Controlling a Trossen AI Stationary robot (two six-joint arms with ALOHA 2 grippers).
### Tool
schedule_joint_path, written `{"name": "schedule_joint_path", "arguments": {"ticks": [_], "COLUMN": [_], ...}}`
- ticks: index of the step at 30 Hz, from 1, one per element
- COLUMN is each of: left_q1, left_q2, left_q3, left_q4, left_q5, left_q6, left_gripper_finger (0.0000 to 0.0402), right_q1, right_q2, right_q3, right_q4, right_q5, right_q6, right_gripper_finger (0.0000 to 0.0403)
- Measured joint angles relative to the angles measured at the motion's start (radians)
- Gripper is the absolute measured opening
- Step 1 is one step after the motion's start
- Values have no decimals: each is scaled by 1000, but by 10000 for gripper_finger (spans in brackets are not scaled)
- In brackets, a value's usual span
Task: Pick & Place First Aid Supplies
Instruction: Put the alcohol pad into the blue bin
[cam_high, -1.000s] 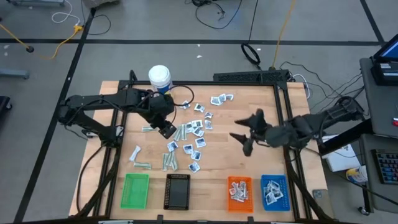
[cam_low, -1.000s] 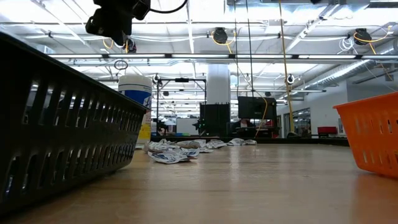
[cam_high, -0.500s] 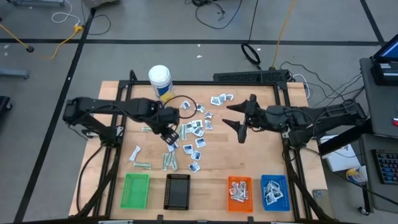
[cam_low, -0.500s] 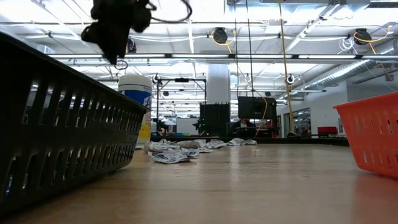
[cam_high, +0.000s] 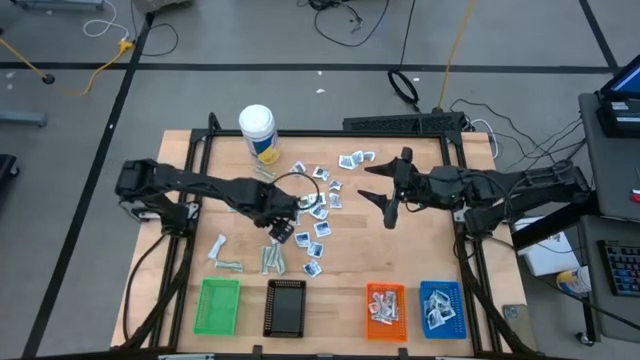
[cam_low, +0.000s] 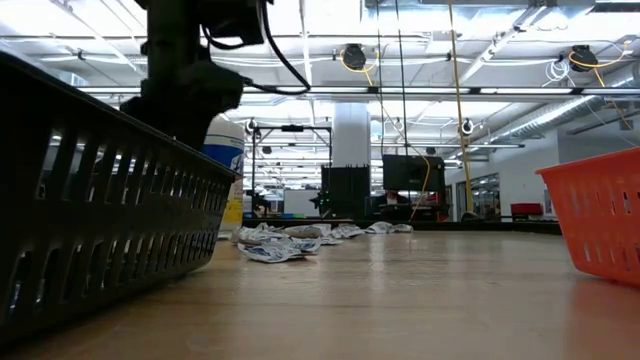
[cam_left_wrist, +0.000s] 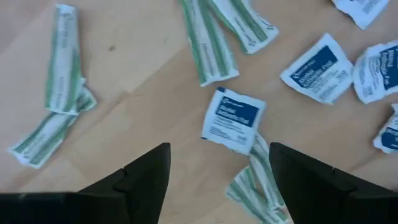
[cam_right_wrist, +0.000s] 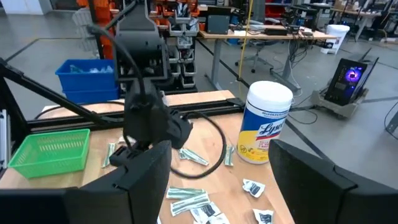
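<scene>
1. Counter (cam_high: 420, 250): wooden top. It holds a loose scatter of supplies in its middle and a row of four trays along the near edge.
2. Left arm: reaches from the left edge toward the middle. Its left claw (cam_high: 279, 226) is low over the scatter, jaws spread and empty. In the left wrist view a white-and-blue sachet (cam_left_wrist: 234, 119) lies between the two fingers. Judgement: a pick is about to begin.
3. Right arm: comes in from the right edge. Its right claw (cam_high: 390, 204) hangs above bare wood just right of the scatter, jaws spread, holding nothing.
4. Wipes bottle (cam_high: 257, 133): white with a yellow label, upright near the far-left corner. It is not part of the sort.
5. Trays, near edge, left to right:
   - green tray (cam_high: 218, 306), appears empty;
   - black tray (cam_high: 287, 307), contents cannot be told;
   - orange tray (cam_high: 385, 305), holds several packets;
   - blue tray (cam_high: 442, 306), holds several sachets.
6. Unsorted sachets (cam_high: 318, 205): many white-and-blue squares lie mid-counter, with a few more toward the far edge.
7. Unsorted strips (cam_high: 270, 259): pale green wrapped strips lie on the wood between the scatter and the green tray.
8. Progress, as a judgement: under way. Two trays are partly filled, and most of the supplies remain loose on the counter.
</scene>
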Motion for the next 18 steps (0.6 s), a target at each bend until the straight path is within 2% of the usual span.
{"name": "schedule_joint_path", "arguments": {"ticks": [11, 18], "left_q1": [-21, -21], "left_q2": [189, 262], "left_q3": [2, 4], "left_q4": [102, 145], "left_q5": [-21, 24], "left_q6": [-34, -27], "left_gripper_finger": [244, 232], "right_q1": [0, 0], "right_q2": [-12, -34], "right_q3": [0, 0], "right_q4": [-2, -5], "right_q5": [0, 4], "right_q6": [-29, -47], "right_gripper_finger": [263, 263]}}
